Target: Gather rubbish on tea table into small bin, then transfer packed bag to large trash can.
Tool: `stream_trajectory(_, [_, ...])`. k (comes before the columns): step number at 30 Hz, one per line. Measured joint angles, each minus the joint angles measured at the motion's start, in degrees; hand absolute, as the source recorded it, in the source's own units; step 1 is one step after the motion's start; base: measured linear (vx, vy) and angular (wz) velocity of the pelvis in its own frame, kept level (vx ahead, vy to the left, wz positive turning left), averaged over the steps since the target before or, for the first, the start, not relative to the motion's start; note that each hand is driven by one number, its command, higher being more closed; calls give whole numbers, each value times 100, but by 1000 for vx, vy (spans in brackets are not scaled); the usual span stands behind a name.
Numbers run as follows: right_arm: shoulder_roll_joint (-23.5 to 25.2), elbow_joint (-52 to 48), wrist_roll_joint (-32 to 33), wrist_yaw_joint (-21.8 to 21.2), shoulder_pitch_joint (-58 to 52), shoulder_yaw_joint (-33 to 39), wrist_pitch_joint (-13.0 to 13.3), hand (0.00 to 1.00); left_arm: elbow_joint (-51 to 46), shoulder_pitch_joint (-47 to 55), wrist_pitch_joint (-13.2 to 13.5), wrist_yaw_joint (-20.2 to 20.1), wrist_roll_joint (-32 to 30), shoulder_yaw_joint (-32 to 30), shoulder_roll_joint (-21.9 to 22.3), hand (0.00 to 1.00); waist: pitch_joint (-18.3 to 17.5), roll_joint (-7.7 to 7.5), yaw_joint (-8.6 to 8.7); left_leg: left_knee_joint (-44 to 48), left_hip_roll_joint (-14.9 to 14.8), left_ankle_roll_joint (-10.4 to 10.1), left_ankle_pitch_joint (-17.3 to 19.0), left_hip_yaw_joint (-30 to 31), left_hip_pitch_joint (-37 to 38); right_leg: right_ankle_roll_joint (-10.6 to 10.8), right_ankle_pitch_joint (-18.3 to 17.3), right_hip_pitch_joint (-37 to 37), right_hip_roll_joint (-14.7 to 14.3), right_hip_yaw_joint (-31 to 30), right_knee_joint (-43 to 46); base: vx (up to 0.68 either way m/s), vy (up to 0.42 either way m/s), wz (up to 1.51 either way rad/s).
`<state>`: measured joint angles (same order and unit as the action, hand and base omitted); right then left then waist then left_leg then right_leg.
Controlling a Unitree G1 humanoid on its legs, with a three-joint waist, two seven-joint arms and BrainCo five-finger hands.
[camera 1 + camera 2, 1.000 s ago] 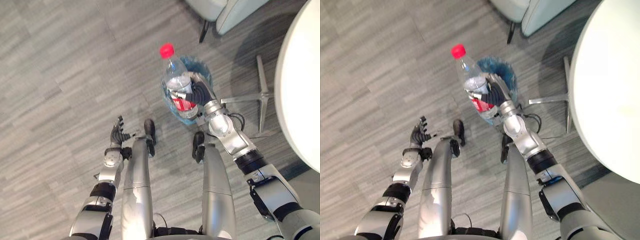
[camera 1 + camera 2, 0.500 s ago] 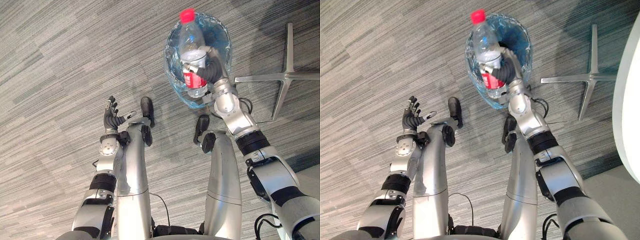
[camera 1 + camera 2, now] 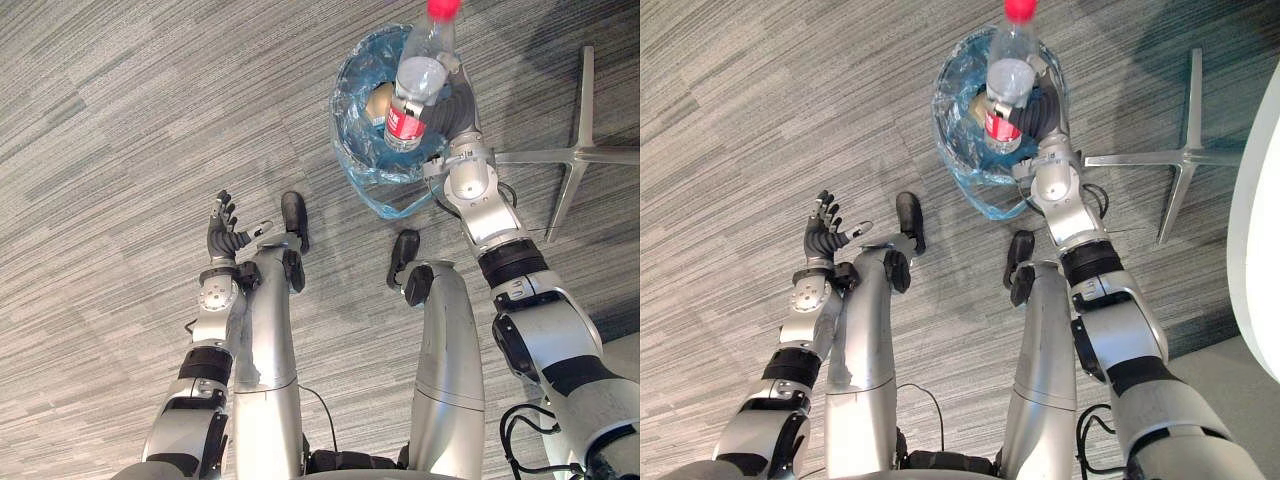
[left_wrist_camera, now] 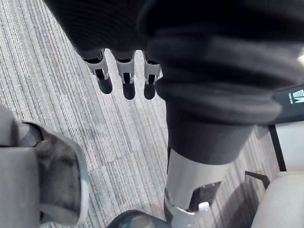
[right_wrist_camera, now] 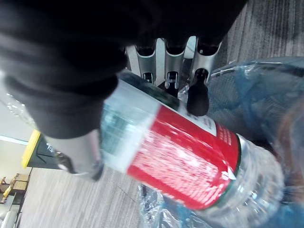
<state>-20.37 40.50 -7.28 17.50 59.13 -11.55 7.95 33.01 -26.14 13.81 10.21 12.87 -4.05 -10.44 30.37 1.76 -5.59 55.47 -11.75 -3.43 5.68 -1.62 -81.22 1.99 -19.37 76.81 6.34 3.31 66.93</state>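
Plastic bottle [image 3: 418, 75] (red cap, red label) is gripped by the right hand [image 3: 452, 108] over the blue-bagged bin [image 3: 346, 100], with open floor [image 3: 120, 120] around; the left hand [image 3: 228, 240] is spread and empty.

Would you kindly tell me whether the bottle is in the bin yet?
Not in: the right hand holds the bottle above the blue-lined bin.

Bottle [image 3: 418, 75]: clear, red cap [image 3: 443, 8], red-and-white label [image 3: 402, 122]. Bin bag [image 3: 351, 100]: translucent blue. Floor [image 3: 120, 120]: grey, streaked.

No legible text; white print on the red label [image 5: 185, 161] of the bottle [image 3: 418, 75], too blurred.
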Motion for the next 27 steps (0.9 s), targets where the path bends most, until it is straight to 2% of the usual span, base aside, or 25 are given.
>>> stream_trajectory(5, [83,26,-31,0,-9,3,-7,0,6,6,1,11,-3,-2,0,0,-2,2,7,-70,6,-19,-45,3,49,-9,-3,-17,1,11,-9,6,11,2])
stream_trajectory(9, [213,24,-327,0,-196,-11,-8,0,7,8,1,22,-7,-3,14,0,-9,3,8,-108,5,-25,-48,10,121,-34,-18,-100,-2,55,-25,3,5,1])
stream_trajectory(16, [255,-343,-940,6,-639,-93,-9,0,6,14,5,84,-25,-48,14,0,-12,3,25,-138,-25,-31,-54,12,143,-65,-8,-129,-24,86,-74,4,7,-1])
stream_trajectory(21, [246,-823,-1492,0,-892,-383,6,0,-1,16,6,107,-137,-62,46,0,-20,5,26,-151,-36,-31,-52,9,184,-73,-4,-180,-32,91,-109,0,0,0])
stream_trajectory(27, [191,-835,-2187,-70,-946,-775,41,0,-8,16,8,107,-229,-64,47,0,-20,4,23,-153,-46,-30,-50,9,187,-73,-2,-192,-39,95,-129,0,0,0])
